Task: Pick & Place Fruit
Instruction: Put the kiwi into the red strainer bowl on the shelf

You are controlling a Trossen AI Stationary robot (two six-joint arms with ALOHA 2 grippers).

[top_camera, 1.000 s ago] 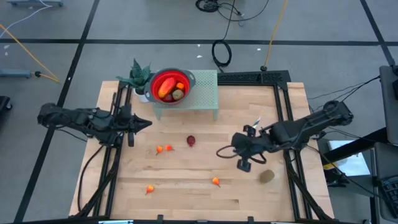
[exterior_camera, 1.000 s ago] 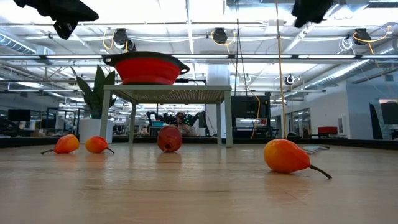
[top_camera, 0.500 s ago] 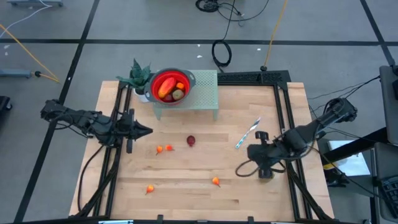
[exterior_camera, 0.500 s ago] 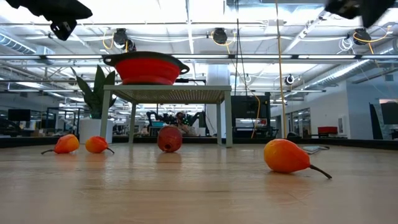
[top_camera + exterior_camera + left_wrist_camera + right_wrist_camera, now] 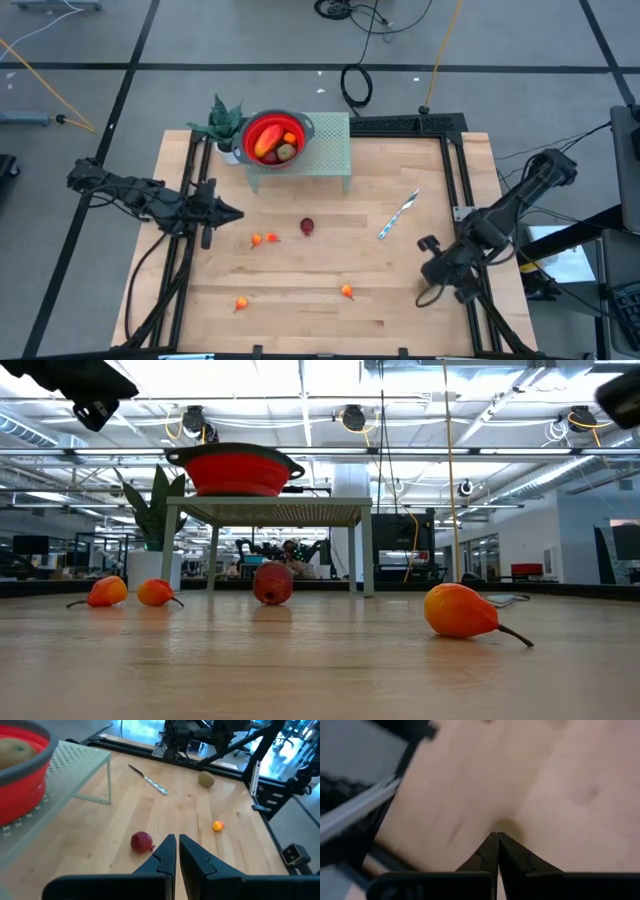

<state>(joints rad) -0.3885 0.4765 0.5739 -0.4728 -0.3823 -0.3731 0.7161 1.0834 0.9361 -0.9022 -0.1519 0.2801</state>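
On the wooden bench (image 5: 330, 320), five loose fruits are in plain sight in the high view. A dark red round fruit (image 5: 307, 227) lies near the centre, in front of the pale green perforated stand (image 5: 335, 150). Two small orange pieces (image 5: 264, 239) sit close together just beside it, toward the left arm. A third orange piece (image 5: 241, 304) and a fourth (image 5: 347, 292) lie nearer the front edge, well apart. A brownish-green oval (image 5: 206, 779) shows in the left wrist view near the right arm's side of the bench. More fruit rests inside the red bowl (image 5: 300, 126) on the stand: a red-orange oval (image 5: 266, 145) and a brownish-green one (image 5: 286, 152).

The left claw (image 5: 236, 212) is held above the bench at its left side, fingers closed, gripping nothing. The right claw (image 5: 427, 283) is at the front right corner, pointed down at the boards, fingers pressed together and empty.

A slim blue-and-white knife (image 5: 397, 215) lies right of centre. A potted plant (image 5: 222, 122) stands beside the bowl. Beyond the bench, the low view shows an open hall with ceiling lights.
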